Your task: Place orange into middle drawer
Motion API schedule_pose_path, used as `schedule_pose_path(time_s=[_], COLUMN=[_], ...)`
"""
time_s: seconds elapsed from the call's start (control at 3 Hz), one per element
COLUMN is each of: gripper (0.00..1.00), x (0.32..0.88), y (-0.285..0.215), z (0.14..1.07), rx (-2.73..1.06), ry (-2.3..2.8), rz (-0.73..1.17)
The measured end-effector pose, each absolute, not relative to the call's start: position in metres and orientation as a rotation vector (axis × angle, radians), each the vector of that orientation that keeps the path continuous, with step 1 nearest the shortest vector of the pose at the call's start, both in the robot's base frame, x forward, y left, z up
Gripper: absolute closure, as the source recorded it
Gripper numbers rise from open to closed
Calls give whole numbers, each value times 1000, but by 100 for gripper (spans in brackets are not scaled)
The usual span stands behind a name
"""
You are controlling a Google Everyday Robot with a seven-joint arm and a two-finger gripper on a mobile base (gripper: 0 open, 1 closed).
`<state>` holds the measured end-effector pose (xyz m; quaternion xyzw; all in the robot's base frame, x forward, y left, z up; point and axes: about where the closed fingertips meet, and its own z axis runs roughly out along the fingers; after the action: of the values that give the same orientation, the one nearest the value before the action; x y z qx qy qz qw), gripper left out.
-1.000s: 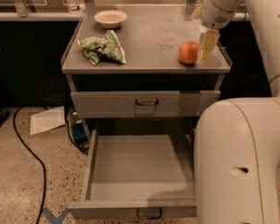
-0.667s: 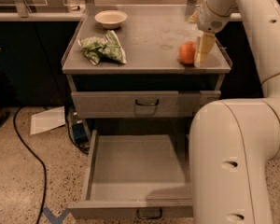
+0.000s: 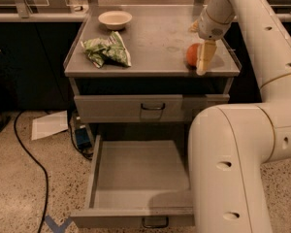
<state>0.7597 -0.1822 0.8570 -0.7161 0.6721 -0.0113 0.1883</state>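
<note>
The orange (image 3: 191, 55) lies on the grey cabinet top (image 3: 155, 38), near its front right corner. My gripper (image 3: 201, 61) hangs down from the arm right at the orange, against its right side and partly covering it. The middle drawer (image 3: 136, 176) is pulled out wide below, grey, with nothing in it; its small loop handle (image 3: 155, 222) is at the bottom edge of the view. The gripper is well above the drawer and behind it.
A cream bowl (image 3: 115, 19) and a green-and-white snack bag (image 3: 106, 51) lie on the left of the top. A shut drawer front with a dark handle (image 3: 153, 107) is above the open one. My white arm (image 3: 233, 169) fills the right foreground. Paper (image 3: 49, 125) and a cable (image 3: 31, 161) lie on the floor.
The gripper has shifted slightly left, closer against the orange. The orange has barely moved. The drawer is as open as before.
</note>
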Motion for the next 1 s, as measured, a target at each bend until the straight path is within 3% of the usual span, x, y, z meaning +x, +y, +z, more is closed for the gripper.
schedule_pose_path(time_s=[1.0], gripper=[0], x=[764], y=[-184], z=[830], rx=[-2019], ry=[1925], rz=[8])
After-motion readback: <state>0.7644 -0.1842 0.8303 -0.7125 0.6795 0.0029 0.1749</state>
